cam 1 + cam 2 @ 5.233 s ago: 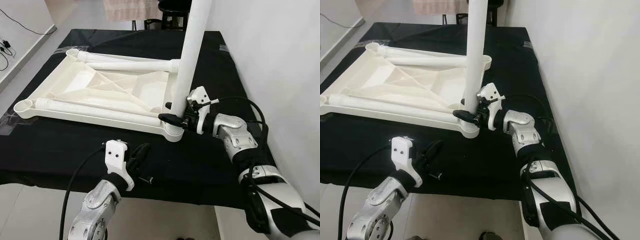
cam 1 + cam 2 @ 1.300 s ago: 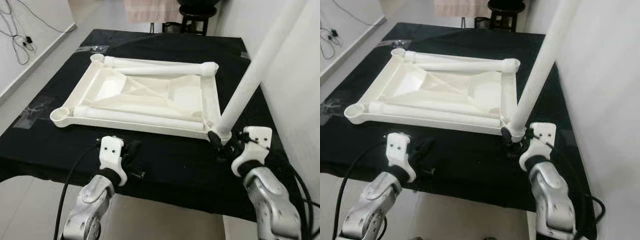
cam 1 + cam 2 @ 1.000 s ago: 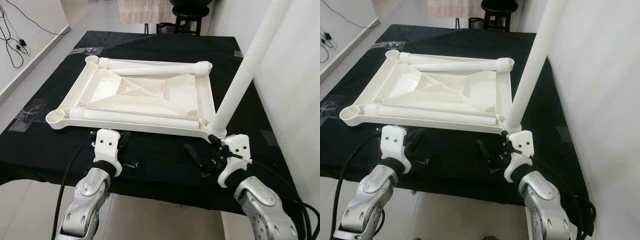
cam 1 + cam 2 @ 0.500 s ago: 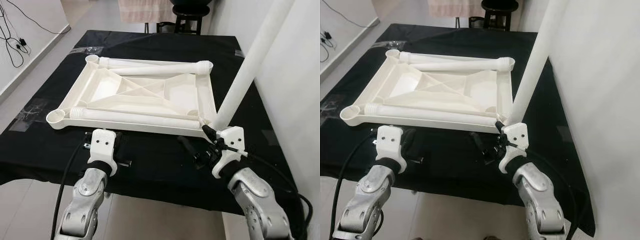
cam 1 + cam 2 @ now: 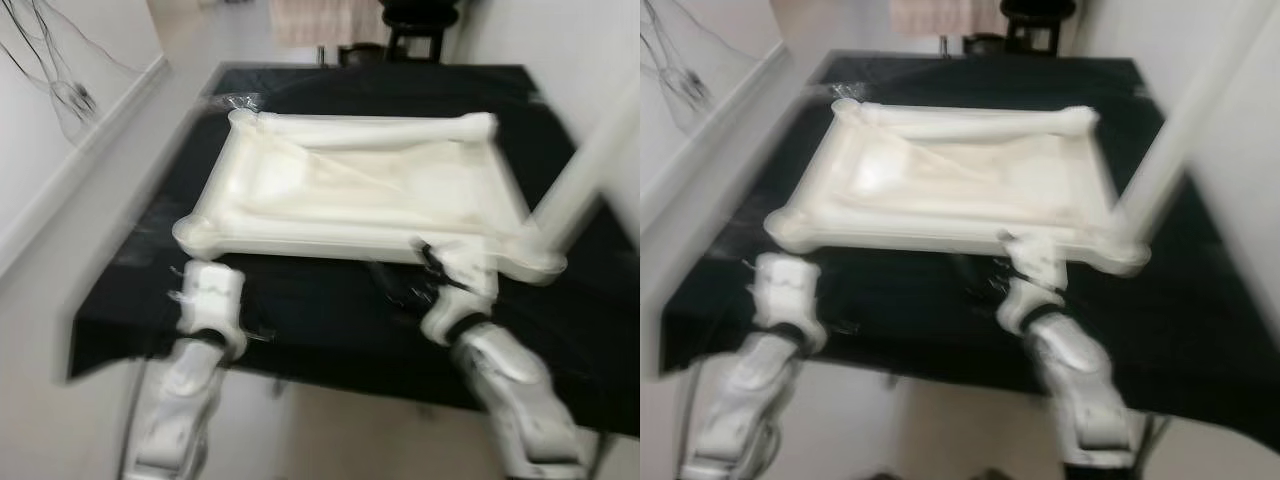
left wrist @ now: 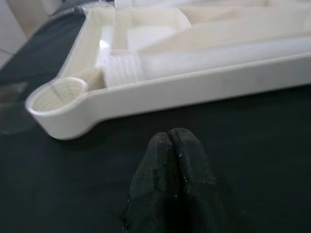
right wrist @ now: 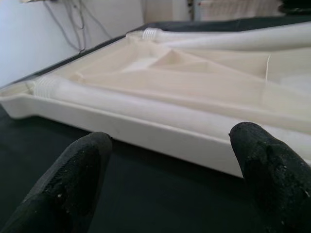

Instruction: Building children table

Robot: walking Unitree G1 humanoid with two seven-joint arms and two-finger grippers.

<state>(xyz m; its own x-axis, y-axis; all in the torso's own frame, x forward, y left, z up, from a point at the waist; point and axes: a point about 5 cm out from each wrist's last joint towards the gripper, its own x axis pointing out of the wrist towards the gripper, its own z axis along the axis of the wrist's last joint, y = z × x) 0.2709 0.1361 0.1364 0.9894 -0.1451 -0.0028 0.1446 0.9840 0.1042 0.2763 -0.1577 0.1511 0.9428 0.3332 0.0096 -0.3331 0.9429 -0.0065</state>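
Nearest you, your left gripper (image 6: 170, 138) rests low over the black tabletop (image 5: 330, 320), its fingers (image 6: 187, 160) pressed together on nothing, just short of the white table frame's (image 5: 360, 200) open corner socket (image 6: 56, 94). Your right gripper (image 7: 170, 160) also sits in front of the frame's near rail, its fingers (image 7: 73, 179) spread wide apart and empty, with that rail visible between them. The frame lies flat and upside down on the tabletop, with loose white legs (image 5: 370, 128) lying along its near and far sides. At the frame's near right corner, one leg (image 5: 590, 170) stands in its socket, leaning away to the right. Both head views are blurred. Beyond the frame's far edge stands a dark stool (image 5: 415, 20).
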